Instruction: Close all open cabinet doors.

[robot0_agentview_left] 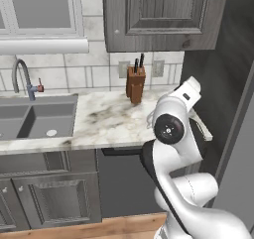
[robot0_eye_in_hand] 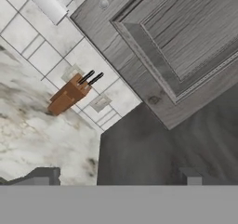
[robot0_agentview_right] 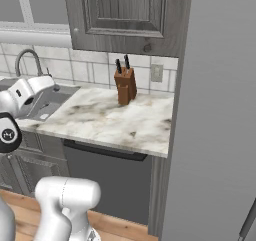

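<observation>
Left base view: the cabinet door [robot0_agentview_left: 163,16], dark grey wood-grain with a recessed framed panel, hangs on the wall above the back of the desk [robot0_agentview_left: 106,121], its small round knob [robot0_agentview_left: 117,32] near its lower left corner. A brown knife block [robot0_agentview_left: 135,83] with dark handles stands at the back edge of the desk, below the door. A sink [robot0_agentview_left: 30,119] with a curved faucet [robot0_agentview_left: 22,77] is set into the left end of the desk. Two wall outlets flank the block. No writing is legible.

Right base view: the cabinet door [robot0_agentview_right: 125,15] is above the desk [robot0_agentview_right: 112,122]; a tall grey panel [robot0_agentview_right: 220,110] adjoins the right end of the desk. The knife block [robot0_agentview_right: 125,84] stands near the back edge.

Hand view: the picture is rolled. The cabinet door [robot0_eye_in_hand: 186,37] and its knob [robot0_eye_in_hand: 104,4] are ahead, well apart from the gripper [robot0_eye_in_hand: 116,177]. The jaws stand wide with nothing between them. The knife block [robot0_eye_in_hand: 69,95] stands on the marbled desk [robot0_eye_in_hand: 37,139]. No labels can be read.
</observation>
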Motion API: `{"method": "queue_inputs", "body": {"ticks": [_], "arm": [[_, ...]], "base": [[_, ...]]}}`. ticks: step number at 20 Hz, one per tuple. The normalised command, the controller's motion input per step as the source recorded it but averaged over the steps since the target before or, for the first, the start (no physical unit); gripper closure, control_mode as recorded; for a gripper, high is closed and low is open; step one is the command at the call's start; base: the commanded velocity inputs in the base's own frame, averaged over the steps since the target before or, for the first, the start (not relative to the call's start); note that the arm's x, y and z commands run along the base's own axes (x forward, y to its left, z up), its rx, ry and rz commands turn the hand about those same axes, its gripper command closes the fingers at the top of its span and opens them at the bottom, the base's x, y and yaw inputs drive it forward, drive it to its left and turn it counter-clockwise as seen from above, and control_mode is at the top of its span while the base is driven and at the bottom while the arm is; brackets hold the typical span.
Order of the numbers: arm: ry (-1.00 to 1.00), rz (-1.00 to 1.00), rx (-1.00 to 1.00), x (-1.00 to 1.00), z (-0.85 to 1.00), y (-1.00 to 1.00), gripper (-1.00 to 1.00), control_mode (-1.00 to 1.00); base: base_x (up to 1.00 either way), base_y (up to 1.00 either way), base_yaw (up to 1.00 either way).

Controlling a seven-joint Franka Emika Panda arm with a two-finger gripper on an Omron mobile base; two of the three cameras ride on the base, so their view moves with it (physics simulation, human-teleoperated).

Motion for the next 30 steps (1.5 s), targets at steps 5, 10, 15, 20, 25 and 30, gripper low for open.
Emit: {"method": "queue_inputs", "body": {"ticks": [5, 10, 15, 20, 25, 30], "arm": [[0.00, 0.00, 0.00, -0.05, -0.10, 0.06, -1.00, -1.00], [0.04, 0.00, 0.00, -0.17, -0.26, 0.23, -1.00, -1.00], [0.01, 0.00, 0.00, -0.17, -0.16, 0.20, -1.00, 1.00], [0.00, 0.00, 0.00, 0.00, 0.00, 0.00, -1.00, 1.00], [0.00, 0.00, 0.00, 0.00, 0.00, 0.00, -1.00, 1.00], [0.00, 0.00, 0.00, 0.00, 0.00, 0.00, -1.00, 1.00]], "base": [[0.00, 0.00, 0.00], [0.00, 0.00, 0.00], [-0.12, 0.29, 0.00], [-0.22, 0.99, 0.01], [-0.16, 1.00, 0.08], [-0.20, 1.00, 0.12]]}}
